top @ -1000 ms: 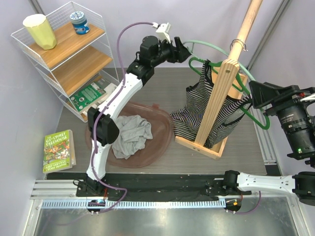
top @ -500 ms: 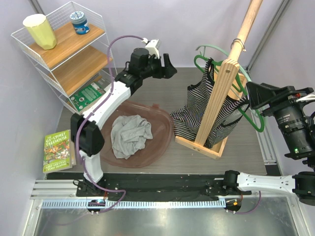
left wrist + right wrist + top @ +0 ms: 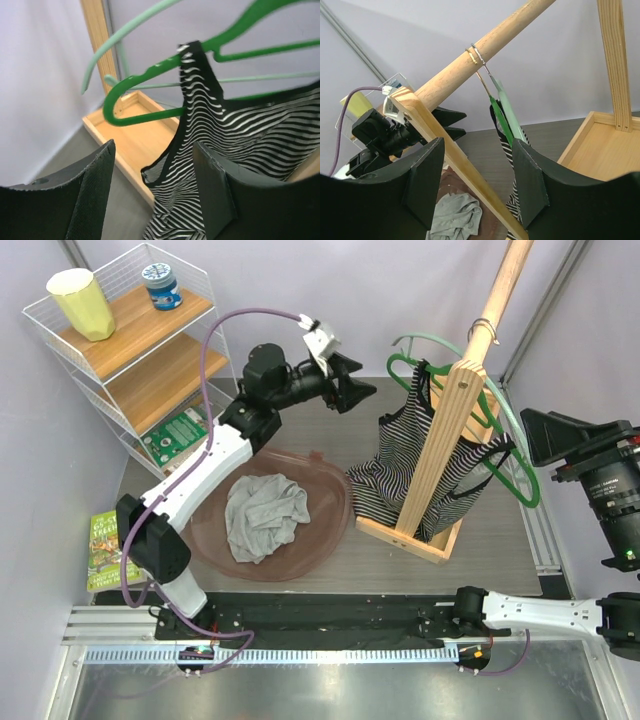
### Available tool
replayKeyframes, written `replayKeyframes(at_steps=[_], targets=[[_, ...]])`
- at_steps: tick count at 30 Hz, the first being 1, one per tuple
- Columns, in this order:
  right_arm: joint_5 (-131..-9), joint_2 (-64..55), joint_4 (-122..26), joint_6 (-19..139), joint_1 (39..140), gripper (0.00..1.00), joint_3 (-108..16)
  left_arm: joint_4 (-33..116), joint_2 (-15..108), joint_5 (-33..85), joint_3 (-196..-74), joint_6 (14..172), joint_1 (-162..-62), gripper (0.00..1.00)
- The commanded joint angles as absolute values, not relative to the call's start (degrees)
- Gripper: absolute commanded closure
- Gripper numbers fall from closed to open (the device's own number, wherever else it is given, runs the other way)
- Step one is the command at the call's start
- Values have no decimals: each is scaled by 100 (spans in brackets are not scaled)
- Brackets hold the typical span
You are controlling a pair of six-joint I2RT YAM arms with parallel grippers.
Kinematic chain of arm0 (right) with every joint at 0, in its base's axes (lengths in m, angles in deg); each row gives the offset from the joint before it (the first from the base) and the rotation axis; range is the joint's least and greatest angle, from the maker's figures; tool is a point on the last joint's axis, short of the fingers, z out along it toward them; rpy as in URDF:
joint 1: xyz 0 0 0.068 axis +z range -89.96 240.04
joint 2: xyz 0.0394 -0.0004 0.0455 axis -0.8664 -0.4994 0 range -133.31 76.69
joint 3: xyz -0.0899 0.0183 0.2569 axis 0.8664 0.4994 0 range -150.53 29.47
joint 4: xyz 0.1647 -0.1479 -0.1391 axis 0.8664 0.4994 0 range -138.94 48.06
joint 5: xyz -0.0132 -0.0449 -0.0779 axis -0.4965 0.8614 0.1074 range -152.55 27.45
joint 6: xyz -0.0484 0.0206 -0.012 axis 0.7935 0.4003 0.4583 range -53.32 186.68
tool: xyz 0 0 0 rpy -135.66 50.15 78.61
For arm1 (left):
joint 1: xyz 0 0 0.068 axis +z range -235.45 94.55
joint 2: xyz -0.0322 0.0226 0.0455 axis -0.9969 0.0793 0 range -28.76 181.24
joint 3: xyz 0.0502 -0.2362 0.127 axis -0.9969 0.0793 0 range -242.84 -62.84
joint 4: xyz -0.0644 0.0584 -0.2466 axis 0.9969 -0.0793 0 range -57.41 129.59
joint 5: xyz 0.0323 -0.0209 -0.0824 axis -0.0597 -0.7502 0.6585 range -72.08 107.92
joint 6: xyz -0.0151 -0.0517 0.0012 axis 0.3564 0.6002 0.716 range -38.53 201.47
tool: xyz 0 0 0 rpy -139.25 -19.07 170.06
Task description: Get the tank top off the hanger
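1. Now, your L gripper's [image 3: 352, 393] jaws apart, empty, left of the striped tank top [image 3: 398, 465].
2. Top hangs on green hanger [image 3: 530, 498] on wooden rack [image 3: 447, 430].
3. R gripper [image 3: 530, 436]: jaws apart, empty, by hanger's right end.

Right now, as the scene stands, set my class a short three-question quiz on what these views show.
1. True or false: the striped tank top hangs on the dark green hanger.
2. What lies in the brown basin? A) grey cloth B) a book C) a cup
3. What does the left gripper hold?
Key: 1 true. 2 A. 3 nothing; its jaws stand open, short of the striped tank top.
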State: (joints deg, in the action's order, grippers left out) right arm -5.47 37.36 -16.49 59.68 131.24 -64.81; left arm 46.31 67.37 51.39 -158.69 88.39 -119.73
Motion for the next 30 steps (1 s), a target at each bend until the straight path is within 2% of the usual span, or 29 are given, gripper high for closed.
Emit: replayKeyframes(at_steps=[1,5,10,14,24,30], targets=[[-647,3512,-1554,5833,13141,38,-6668,5470,6695,4915,-15653,7235,-12377,37],[-647,3512,-1545,5790,13141,38,-6651,5786,6835,4701,-15565,6068,-12658,37],[-630,3424,-1545,5825,13149,38,-6677,6200,7133,4298,-15521,5239,-12878,32],[-612,3372,-1545,5860,13149,38,-6669,6376,7380,3955,-15652,5080,-12957,34],[-568,3451,-1537,5886,13141,38,-6642,6974,7627,3269,-15776,4719,-13177,49],[-559,3538,-1528,5895,13149,38,-6660,7237,7530,3198,-15670,4851,-13186,46]])
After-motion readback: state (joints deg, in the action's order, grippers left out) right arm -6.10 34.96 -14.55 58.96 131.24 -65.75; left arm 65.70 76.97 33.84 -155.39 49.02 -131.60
